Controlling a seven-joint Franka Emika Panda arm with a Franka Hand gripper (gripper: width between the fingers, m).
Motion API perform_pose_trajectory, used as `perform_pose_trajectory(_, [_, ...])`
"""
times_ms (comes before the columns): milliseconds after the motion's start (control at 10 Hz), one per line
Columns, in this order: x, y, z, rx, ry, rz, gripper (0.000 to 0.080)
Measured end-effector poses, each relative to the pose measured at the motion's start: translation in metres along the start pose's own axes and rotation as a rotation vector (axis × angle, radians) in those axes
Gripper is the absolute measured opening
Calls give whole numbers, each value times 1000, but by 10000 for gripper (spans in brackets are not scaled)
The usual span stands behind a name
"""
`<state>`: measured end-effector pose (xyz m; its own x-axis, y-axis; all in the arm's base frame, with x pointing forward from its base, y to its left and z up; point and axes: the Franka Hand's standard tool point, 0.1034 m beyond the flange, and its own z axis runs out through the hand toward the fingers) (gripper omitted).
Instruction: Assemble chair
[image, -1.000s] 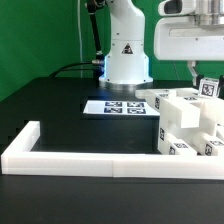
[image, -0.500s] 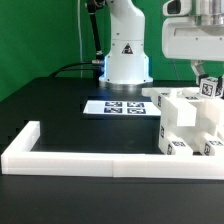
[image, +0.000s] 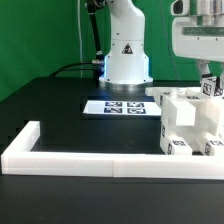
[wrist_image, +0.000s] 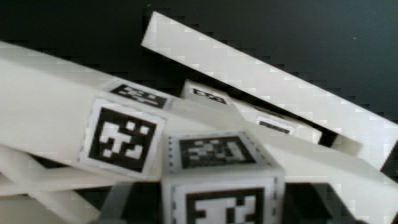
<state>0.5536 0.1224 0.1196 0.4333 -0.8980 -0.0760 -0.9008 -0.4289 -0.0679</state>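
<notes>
Bright even light, soft shadows; wrist view shows the chair close, blurred, slightly overexposed.

Smooth white plastic chair, matt black table

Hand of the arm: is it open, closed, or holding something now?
The hand: holding a small tagged cube; it hangs over the chair parts.

White chair, black-and-white patterned tags
</notes>
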Motion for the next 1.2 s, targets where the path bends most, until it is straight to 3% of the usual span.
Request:
perform_pose_trajectory(100, [0,0,0,-2,2,-25,360])
perform_pose_trajectory(300, [-6,-2,-2,-3,1,-96,618])
perform_pose_trajectory(800, [-6,-3,-2,1,6,-552,649])
perform_pose_trajectory(1200, [-2,-1,-1,-27,25,-934,649])
